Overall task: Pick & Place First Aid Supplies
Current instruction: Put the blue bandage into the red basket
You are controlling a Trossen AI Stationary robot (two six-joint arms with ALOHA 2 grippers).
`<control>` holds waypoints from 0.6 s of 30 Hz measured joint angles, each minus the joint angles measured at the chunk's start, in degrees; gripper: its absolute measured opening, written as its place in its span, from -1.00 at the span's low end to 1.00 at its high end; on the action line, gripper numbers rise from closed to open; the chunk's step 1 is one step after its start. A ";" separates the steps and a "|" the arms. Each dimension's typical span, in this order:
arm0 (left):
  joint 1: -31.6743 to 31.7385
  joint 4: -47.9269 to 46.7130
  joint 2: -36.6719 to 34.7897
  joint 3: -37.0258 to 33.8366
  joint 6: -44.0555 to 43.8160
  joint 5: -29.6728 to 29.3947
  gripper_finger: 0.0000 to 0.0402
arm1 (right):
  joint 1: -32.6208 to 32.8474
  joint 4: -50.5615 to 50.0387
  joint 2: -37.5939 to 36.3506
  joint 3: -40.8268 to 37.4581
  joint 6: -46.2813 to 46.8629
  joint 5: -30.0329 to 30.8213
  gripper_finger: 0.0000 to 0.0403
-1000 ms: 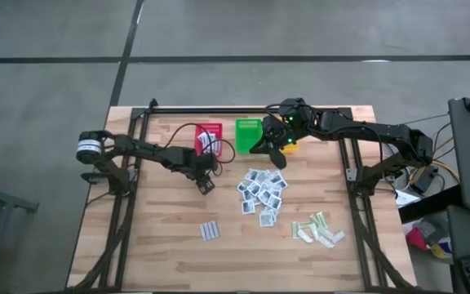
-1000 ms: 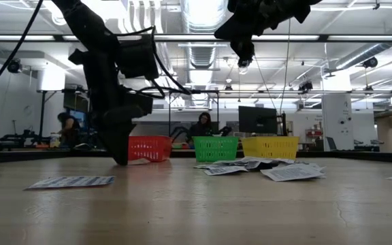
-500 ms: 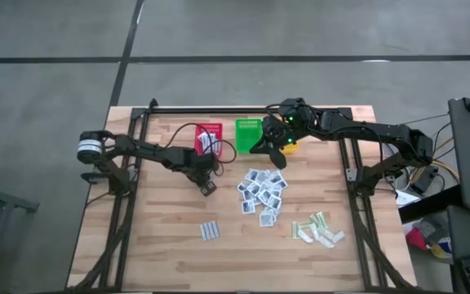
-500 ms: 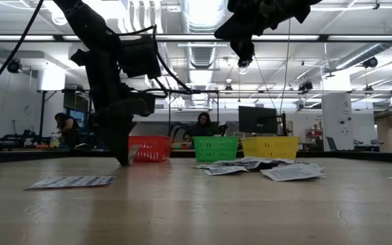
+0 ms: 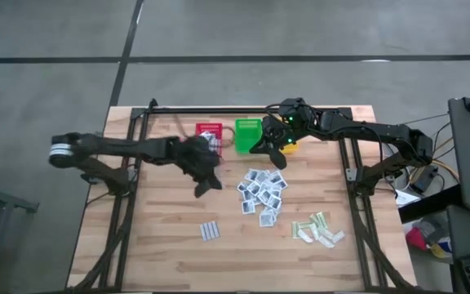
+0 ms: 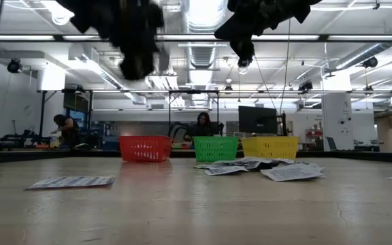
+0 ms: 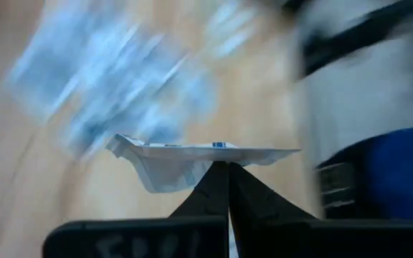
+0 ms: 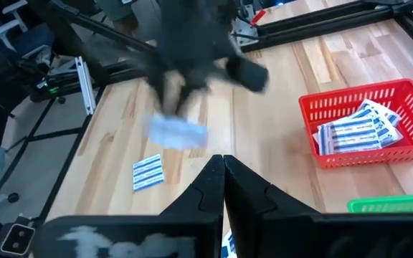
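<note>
My left gripper (image 5: pixel 206 183) hangs above the table in front of the red basket (image 5: pixel 209 135), shut on a small white packet (image 7: pixel 192 163); the right wrist view shows that packet (image 8: pixel 179 132) under the blurred arm. My right gripper (image 5: pixel 277 155) is shut and holds nothing, above the yellow basket (image 6: pixel 269 146). Flat on the table lie a pile of square white-blue packets (image 5: pixel 261 194), a striped oblong packet (image 5: pixel 210 231) and pale green-beige strips (image 5: pixel 318 230). Striped packets (image 8: pixel 357 130) lie in the red basket. My left gripper pinches the white packet between its two fingers at the middle of one long edge (image 7: pixel 218 153). The fingers slant down from the table's left side. The packet is lifted clear of the table and juts out beyond the fingertips, spreading to both sides of them.
A green basket (image 5: pixel 248 133) stands between the red one and the yellow one along the far side. Black frame rails (image 5: pixel 219 109) border the table's far and side edges. People sit at desks (image 6: pixel 203 126) in the room behind.
My left gripper has risen fast from the table in front of the red basket, tipping from pointing down toward a shallower slant. The white packet has come up with it and hangs clear of the table.
</note>
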 joint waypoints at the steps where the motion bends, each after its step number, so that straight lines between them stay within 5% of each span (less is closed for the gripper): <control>1: 0.00 3.99 -1.76 -0.08 0.51 2.11 -1.00 | 0.00 -0.03 0.00 0.00 0.00 0.00 -0.96; 11: -0.35 55.43 -12.00 -5.93 -2.58 17.58 -1.00 | 0.00 -0.03 0.00 0.00 -0.42 -0.02 -0.96; 18: -0.42 65.82 -12.04 -9.77 -6.98 17.13 -1.00 | -0.02 -0.03 0.00 0.00 -0.44 -0.02 -0.96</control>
